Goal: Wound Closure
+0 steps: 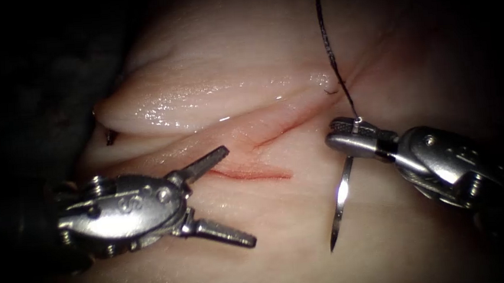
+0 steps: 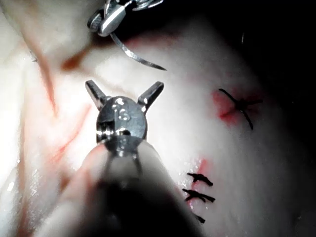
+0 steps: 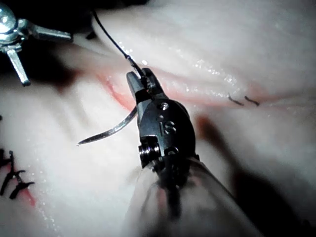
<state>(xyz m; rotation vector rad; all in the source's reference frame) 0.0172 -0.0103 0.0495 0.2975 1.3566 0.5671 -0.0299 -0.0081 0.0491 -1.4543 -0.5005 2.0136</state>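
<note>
Nearest, the left claw hangs spread and empty over the tissue, left of the cut. Beyond, the right claw is clenched on the needle near its thread end. That grip leaves the point free above the tissue, with the thread trailing away behind.

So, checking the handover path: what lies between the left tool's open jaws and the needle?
In the endoscope view, bare tissue with the cut's red line lies between the left tool and the needle, held near its thread end by the right tool.
</note>
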